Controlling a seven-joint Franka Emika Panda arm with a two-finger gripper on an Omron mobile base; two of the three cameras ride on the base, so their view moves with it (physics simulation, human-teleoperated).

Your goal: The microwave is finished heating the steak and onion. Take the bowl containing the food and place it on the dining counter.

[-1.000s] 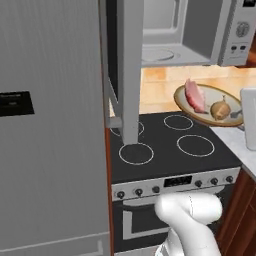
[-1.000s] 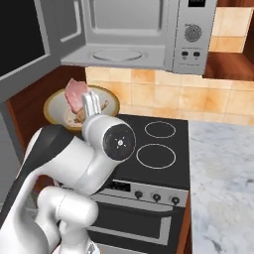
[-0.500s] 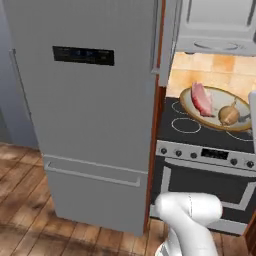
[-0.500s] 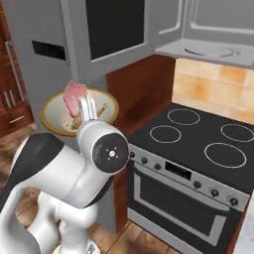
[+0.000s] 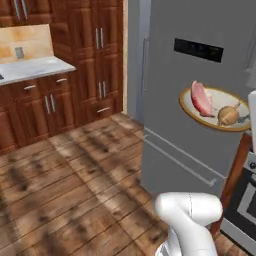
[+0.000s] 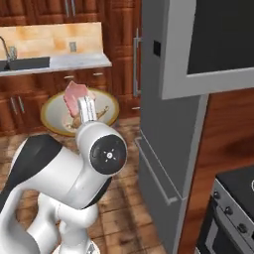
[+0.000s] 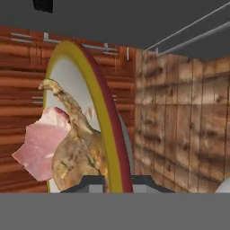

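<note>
My gripper point(image 7: 117, 182) is shut on the rim of the tan bowl point(image 7: 105, 134), which I hold up in the air. The pink steak point(image 7: 40, 143) and the golden-brown onion point(image 7: 78, 152) lie inside it. In the left base view the bowl point(image 5: 192, 107) hangs in front of the fridge with the steak point(image 5: 201, 98) and the onion point(image 5: 228, 115) on it, and the gripper point(image 5: 247, 121) is at its right rim. In the right base view the bowl point(image 6: 54, 116) sits behind my wrist. The microwave's open door point(image 6: 218, 39) shows at upper right. The dining counter is out of view.
A tall grey fridge point(image 5: 200, 75) stands just behind the bowl. The stove point(image 6: 233, 208) is at the lower right. A counter with a sink point(image 5: 35, 67) over wooden cabinets runs along the far left wall. Wooden floor point(image 5: 65, 190) spreads out to the left.
The whole picture has swung left as the base turned away from the stove and microwave toward the fridge and open floor. The bowl stays in my gripper.
</note>
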